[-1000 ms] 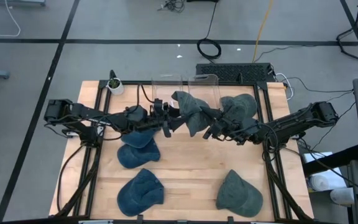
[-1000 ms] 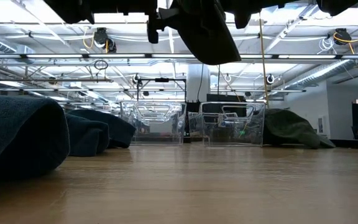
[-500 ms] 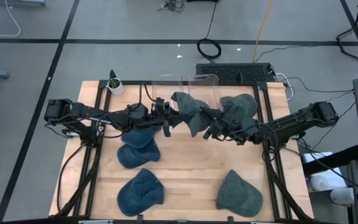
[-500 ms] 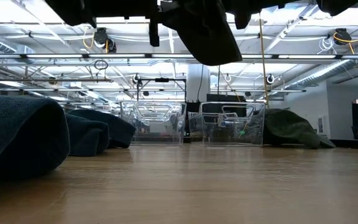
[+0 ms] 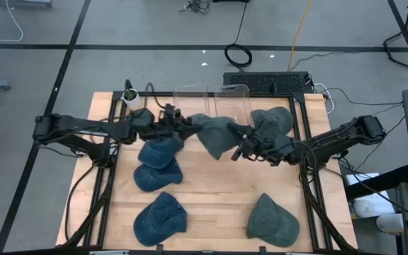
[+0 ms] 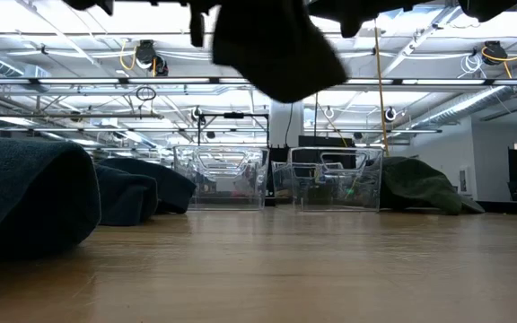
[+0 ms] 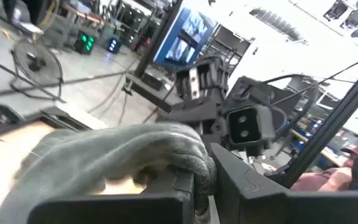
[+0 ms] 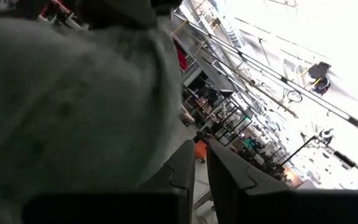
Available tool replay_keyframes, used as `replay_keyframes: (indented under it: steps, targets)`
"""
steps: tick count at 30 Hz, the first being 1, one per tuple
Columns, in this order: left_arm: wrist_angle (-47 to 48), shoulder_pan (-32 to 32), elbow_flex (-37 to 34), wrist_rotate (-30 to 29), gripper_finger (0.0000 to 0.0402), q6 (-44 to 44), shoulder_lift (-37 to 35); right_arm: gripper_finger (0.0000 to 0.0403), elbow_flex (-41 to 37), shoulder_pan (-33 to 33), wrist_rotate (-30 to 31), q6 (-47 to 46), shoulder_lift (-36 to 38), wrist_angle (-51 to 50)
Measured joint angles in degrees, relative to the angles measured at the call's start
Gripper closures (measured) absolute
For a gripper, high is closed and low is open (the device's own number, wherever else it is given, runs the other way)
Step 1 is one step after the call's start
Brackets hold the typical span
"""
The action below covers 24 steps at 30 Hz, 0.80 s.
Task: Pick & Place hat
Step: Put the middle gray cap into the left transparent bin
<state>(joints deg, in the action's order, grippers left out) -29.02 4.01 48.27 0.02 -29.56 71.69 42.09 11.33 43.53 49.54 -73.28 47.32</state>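
Hat (image 5: 214, 134) hangs in the air over the wooden table (image 5: 218, 191), stretched between both arms, just in front of two clear bins (image 5: 211, 95). Left gripper (image 5: 181, 127) is clamped on the hat's edge on the side away from the right arm; fabric sits between its fingers (image 7: 191, 180). Right gripper (image 5: 241, 145) is at the hat's opposite edge, fingers nearly together; whether it grips the fabric cannot be told. Five other hats lie on the table around the held one.
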Motion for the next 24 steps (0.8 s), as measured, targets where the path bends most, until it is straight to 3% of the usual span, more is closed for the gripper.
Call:
replay_keyframes:
  steps: [4,8,14,19,24]
  targets:
    - [6.81,-0.01,0.02,-2.9,0.0374,1.62,-4.99,0.0352,0.0,0.0,-1.21,-2.75,0.0,-1.62]
    - [11.93,1.1,0.02,-2.81,0.0374,1.75,-9.19,0.0294,0.0,0.02,-2.88,-11.8,0.0,-4.97]
    - [23.59,6.4,2.87,3.78,0.0374,-2.91,-12.34,0.0196,1.58,0.02,-4.05,-27.09,0.79,-15.22]
    - [47.52,10.9,13.08,7.7,0.0374,-2.4,-9.53,0.0162,6.61,-1.6,-18.12,-40.91,1.84,-31.54]
    - [67.63,12.66,25.97,7.57,0.0374,1.41,-3.19,0.0161,7.85,-2.75,-27.62,-44.29,2.54,-33.52]
